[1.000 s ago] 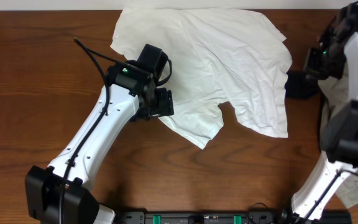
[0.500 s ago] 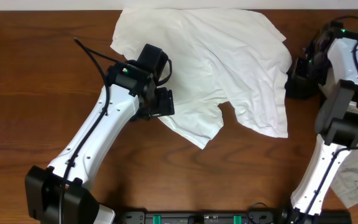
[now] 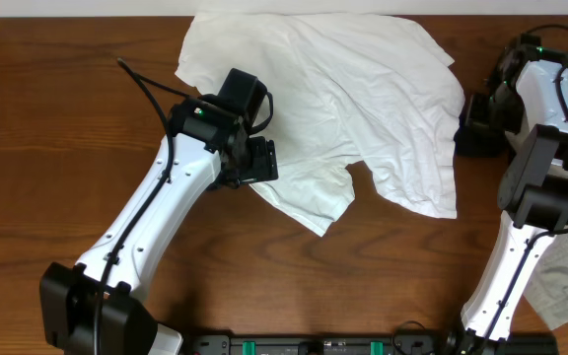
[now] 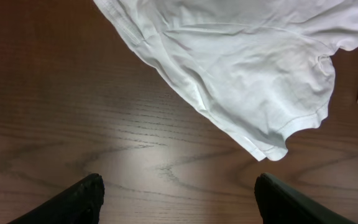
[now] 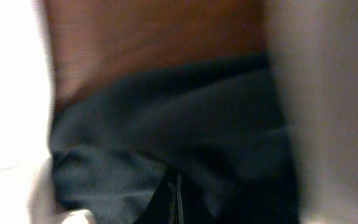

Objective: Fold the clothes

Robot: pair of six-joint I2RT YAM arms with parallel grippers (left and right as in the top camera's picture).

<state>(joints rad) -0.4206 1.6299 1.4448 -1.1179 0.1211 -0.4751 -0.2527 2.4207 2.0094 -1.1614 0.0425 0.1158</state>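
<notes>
overhead: straight down, far | left wrist: near, shares T-shirt (image 4: 247, 74) | right wrist: blurred

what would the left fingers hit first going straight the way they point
Probably bare table, just short of the hem of the white T-shirt; depth is unclear, so the open fingers might catch that hem.

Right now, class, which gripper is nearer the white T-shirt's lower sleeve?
Left. The left gripper is open just beside the sleeve, over bare table; the right gripper is beyond the T-shirt's opposite edge.
</notes>
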